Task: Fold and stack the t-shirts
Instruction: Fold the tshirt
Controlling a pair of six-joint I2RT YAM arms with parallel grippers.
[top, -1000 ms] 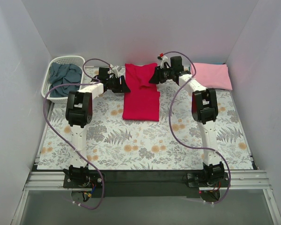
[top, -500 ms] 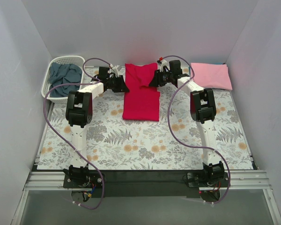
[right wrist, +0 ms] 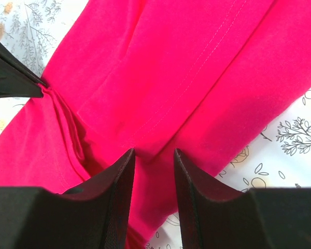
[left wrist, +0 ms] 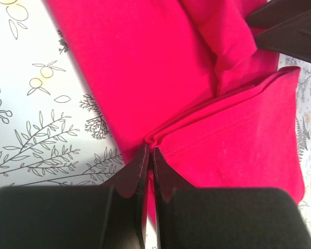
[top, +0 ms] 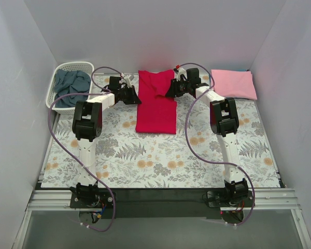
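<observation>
Currently red t-shirt lies far-centre on floral cloth, half folded. Left gripper pinched shut on its fold edge; right gripper jaws apart over opposite edge. Risk: one-sided lift skews fold, thin pinch slips

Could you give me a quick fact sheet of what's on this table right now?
red shirt: middle back of the cloth, partly folded
pink shirt: folded, back right
blue shirt: bunched in the basket, back left
left tool: shut, pinching a fold of the red shirt
right tool: open, over the red shirt's other side
</observation>
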